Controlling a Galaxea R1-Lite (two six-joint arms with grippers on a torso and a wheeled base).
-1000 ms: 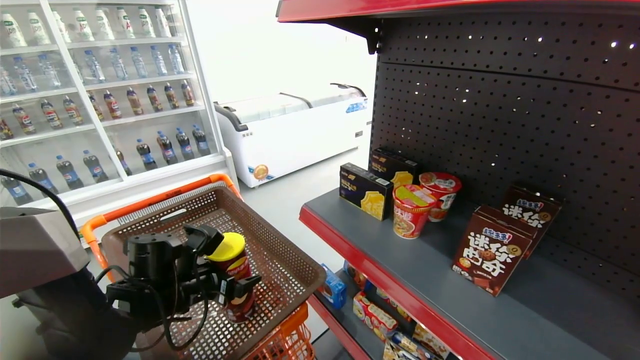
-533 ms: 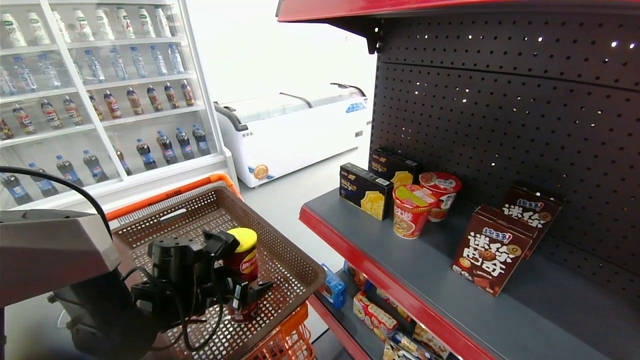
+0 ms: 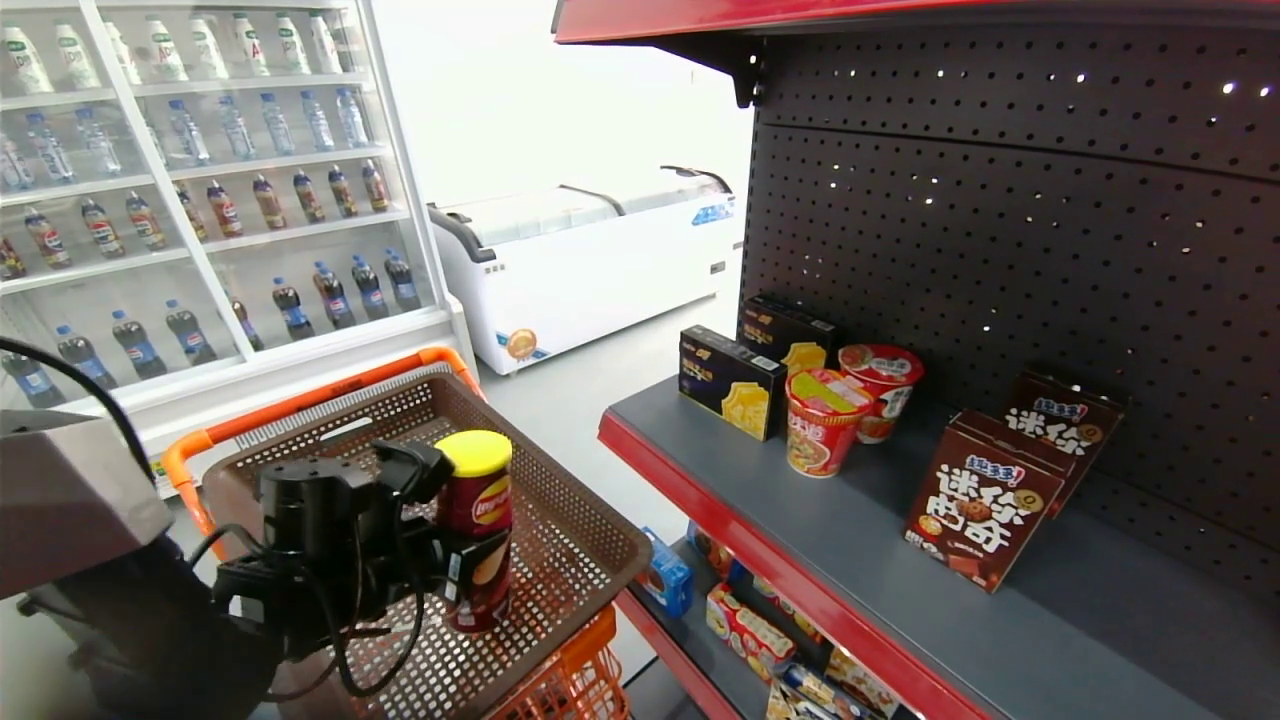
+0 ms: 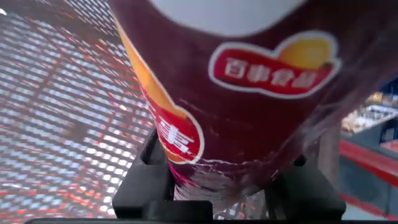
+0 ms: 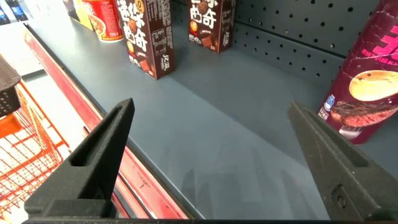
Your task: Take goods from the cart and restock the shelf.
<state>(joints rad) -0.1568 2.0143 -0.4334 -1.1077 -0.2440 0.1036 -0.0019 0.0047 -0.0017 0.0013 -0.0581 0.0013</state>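
A dark red chip can (image 3: 482,530) with a yellow lid stands upright inside the brown basket (image 3: 590,520) of the orange cart. My left gripper (image 3: 462,545) is shut on the chip can's side, and up close the chip can (image 4: 249,93) sits between the black fingers (image 4: 146,180). My right gripper (image 5: 217,162) is open above the grey shelf (image 5: 249,168), with nothing between its fingers. The grey shelf (image 3: 850,530) with a red front edge is to the right of the cart.
On the shelf stand dark boxes (image 3: 730,382), two red cup noodles (image 3: 822,420) and brown biscuit boxes (image 3: 978,505). A purple chip can (image 5: 367,81) stands near the pegboard back. Snacks fill the lower shelf (image 3: 745,625). A drinks fridge (image 3: 190,190) and a chest freezer (image 3: 590,260) stand behind.
The chip can has risen and now stands upright in my left gripper, after straightening and shifting right half a second ago. The left arm swung right, then back.
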